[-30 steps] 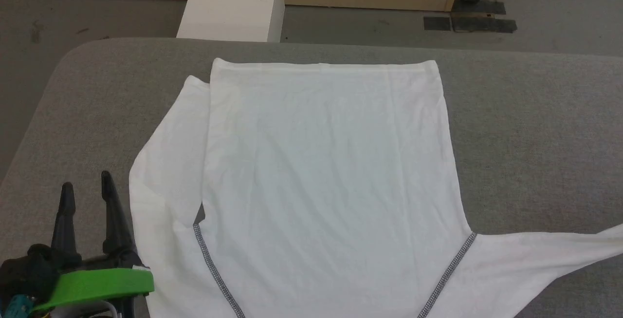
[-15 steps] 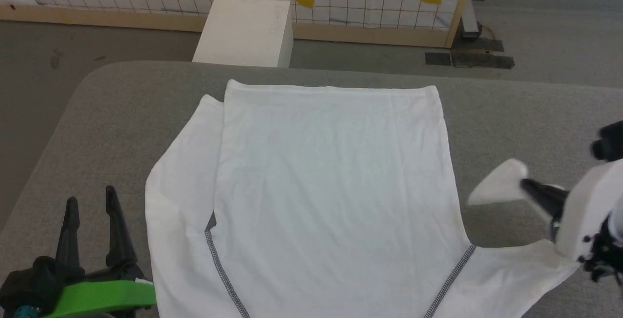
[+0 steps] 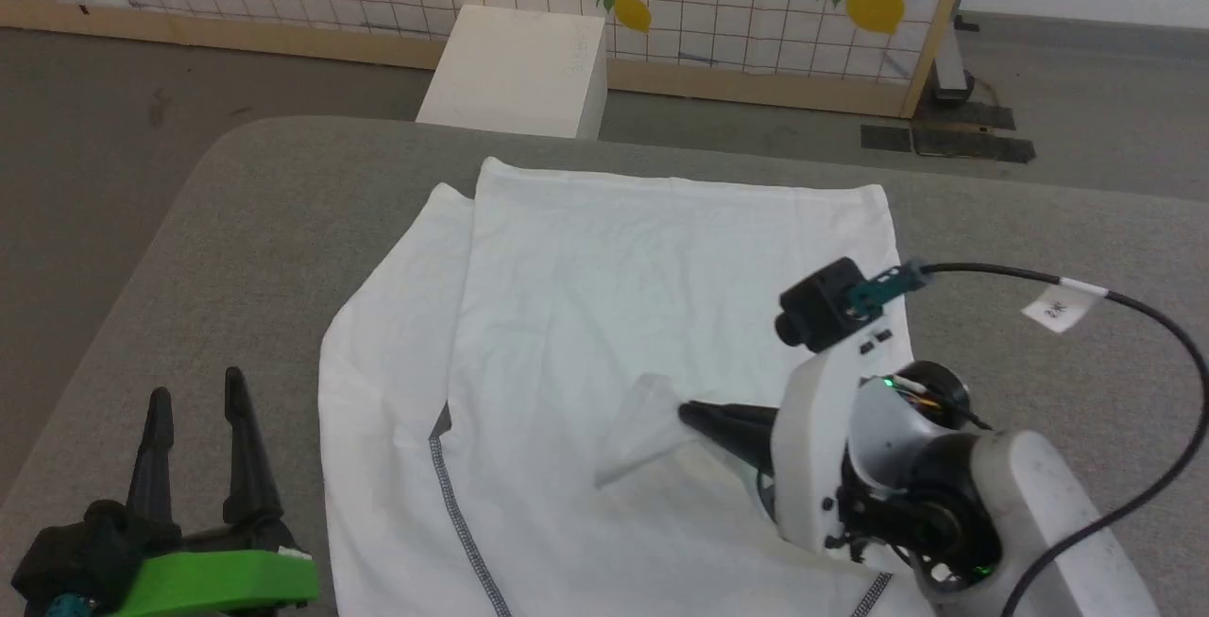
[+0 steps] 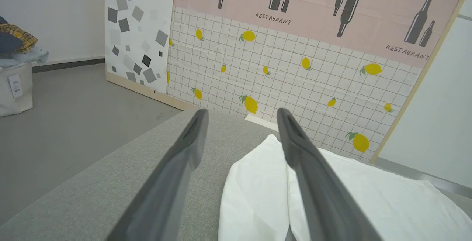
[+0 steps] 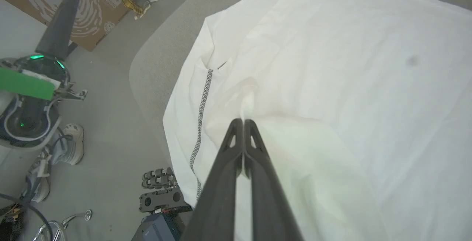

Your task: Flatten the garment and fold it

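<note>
Pinching the cuff end of a sleeve (image 3: 640, 428) between two dark fingers pressed tight together, the right gripper (image 3: 688, 412) holds that thin white fabric lifted above the chest of the garment (image 3: 586, 296). The garment lies spread flat on a grey padded table (image 3: 236, 220), hem towards the far edge. To fold this sleeve well, it seems best to carry it straight across the body, lower it until the cloth rests on the shirt, and only then let go. The pull should stay light, since a hard one could drag the smooth panel into creases. The right arm reaches in from the lower right, its pale wrist turned so the fingers point leftward over the shirt, slanting downward. The other sleeve (image 3: 387, 362) already lies alongside the body. Just beside it the left gripper (image 3: 196, 385) rests near the table's near left corner, fingers spread apart and empty, pointing away from the robot. A white box (image 3: 519, 69) stands on the floor beyond.
</note>
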You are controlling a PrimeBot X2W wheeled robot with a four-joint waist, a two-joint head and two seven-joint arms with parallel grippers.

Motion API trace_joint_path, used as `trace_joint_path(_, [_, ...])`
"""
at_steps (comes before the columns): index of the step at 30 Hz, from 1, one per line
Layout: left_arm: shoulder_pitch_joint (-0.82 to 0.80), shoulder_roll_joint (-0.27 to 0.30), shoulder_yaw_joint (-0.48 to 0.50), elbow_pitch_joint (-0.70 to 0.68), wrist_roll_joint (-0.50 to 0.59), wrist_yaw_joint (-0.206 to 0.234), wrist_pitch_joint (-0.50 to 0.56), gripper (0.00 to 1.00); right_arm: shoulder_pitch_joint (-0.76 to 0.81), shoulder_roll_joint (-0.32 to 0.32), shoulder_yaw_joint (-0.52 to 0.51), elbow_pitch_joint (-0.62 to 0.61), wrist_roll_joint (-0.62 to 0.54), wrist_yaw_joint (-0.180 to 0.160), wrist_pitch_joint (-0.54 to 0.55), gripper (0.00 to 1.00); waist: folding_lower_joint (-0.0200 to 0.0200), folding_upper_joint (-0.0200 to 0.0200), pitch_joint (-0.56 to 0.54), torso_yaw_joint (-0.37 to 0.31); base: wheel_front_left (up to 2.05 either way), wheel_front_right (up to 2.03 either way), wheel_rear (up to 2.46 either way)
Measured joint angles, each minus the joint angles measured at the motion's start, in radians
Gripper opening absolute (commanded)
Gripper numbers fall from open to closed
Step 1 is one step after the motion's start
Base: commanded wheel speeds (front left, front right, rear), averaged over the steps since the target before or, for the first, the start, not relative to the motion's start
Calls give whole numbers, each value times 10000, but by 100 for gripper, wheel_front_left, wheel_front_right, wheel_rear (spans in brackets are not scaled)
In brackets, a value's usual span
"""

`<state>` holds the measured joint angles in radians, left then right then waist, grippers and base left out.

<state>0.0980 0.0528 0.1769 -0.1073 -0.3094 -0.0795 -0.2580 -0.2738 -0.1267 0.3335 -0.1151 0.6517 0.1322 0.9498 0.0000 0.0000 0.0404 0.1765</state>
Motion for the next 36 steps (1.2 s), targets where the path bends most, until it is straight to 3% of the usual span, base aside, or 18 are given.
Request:
trace_joint_path(5, [-26, -2, -242, 21, -2, -2, 0, 100, -1335, 548, 1198, 1923, -19, -2, -1747, 0, 0, 0, 272, 304, 0, 0, 0])
trace_joint_path(12, [-94, 0, -460, 79, -174, 12, 0, 100, -1976, 686, 2360, 3793, -130, 0, -2243, 0, 0, 0, 603, 580, 0, 0, 0])
trace_joint_path(13, [-110, -2, -483, 88, -176, 12, -2, 100, -1983, 686, 2458, 3969, -136, 0, -2313, 7, 0, 0, 633, 605, 0, 0, 0])
trace_joint_path(14, [-133, -2, -500, 90, -178, 15, -2, 100, -1983, 692, 2548, 4148, -119, 0, -2408, 100, 0, 0, 669, 627, 0, 0, 0])
trace_joint_path(20, [-165, 0, -531, 100, -190, 90, 0, 100, -2327, 708, 2568, 4393, 142, -2, -3187, 100, 0, 0, 735, 560, 0, 0, 0])
trace_joint_path(24, [-163, 0, -537, 102, -186, 105, 0, 100, -2550, 614, 1829, 3887, 439, 0, -4017, 100, 0, 0, 621, 422, 0, 0, 0])
trace_joint_path(31, [-107, -2, -449, 59, -161, 161, 0, 100, -2396, 96, -1045, 3033, 79, -2, -5950, 100, 0, 0, 366, 145, 0, 0, 0])
trace_joint_path(32, [-45, -2, -401, 31, -159, 188, 0, 100, -2097, 56, -2025, 2911, -261, -2, -6435, 100, 0, 0, 310, 48, 0, 0, 0])
trace_joint_path(36, [11, -2, -393, 29, -157, 190, -2, 100, -1203, 84, -3954, 2638, -1202, -2, -7120, 100, 0, 0, 203, -121, 0, 0, 0])
